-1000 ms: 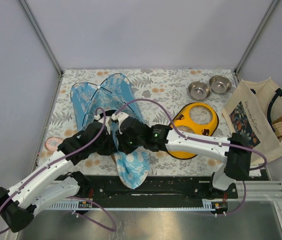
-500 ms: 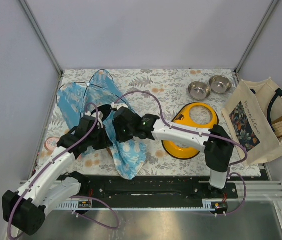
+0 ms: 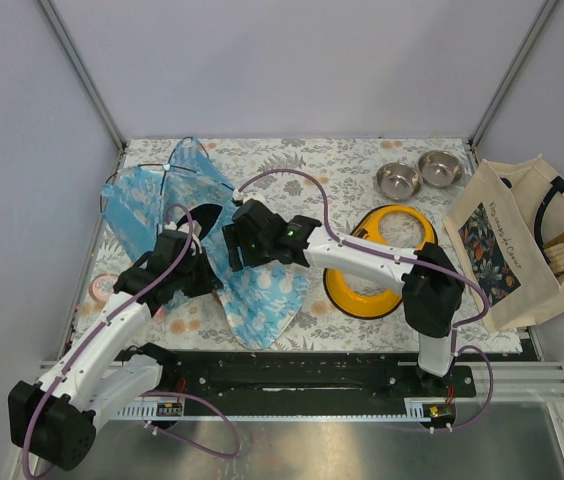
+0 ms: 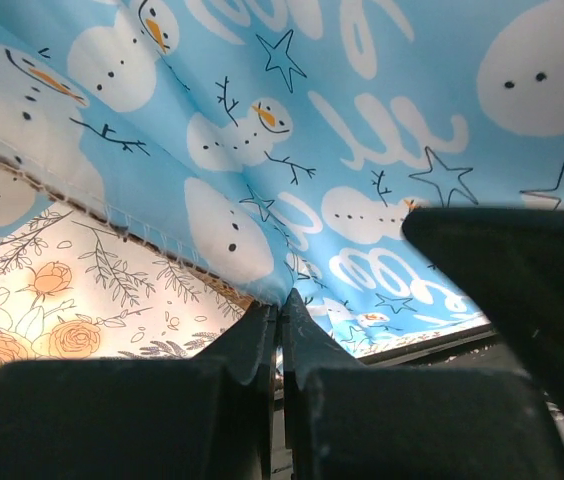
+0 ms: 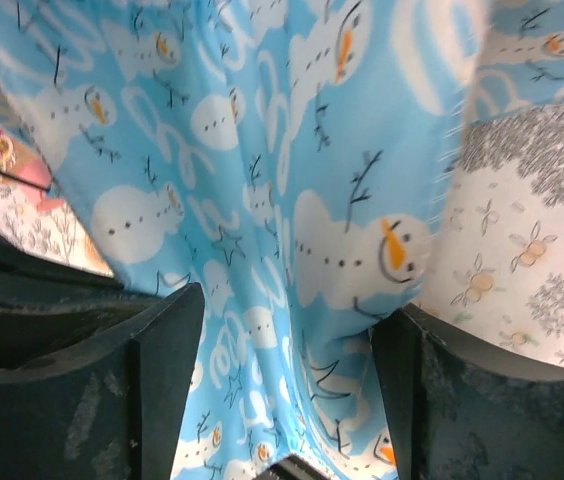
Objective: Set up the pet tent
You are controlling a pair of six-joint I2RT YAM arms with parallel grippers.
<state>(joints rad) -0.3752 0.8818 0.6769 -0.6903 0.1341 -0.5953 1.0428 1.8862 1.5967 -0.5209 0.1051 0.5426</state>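
Tent [image 3: 212,240] lies half-collapsed, left-centre on the bench [image 3: 362,170]. Left tool [image 4: 280,345] clenched on a fabric edge; right tool [image 5: 287,400] spread, fabric between its fingers, grip unclear. Step: spreading panels. Next: pull apart so poles arch.

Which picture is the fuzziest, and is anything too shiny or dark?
Right wrist view: fuzziest, the pet tent smears at the top right. Left wrist view: snowmen crisp, the dark left tool soft up close. Top view: evenly lit and sharp; the metal bowls gleam a little.
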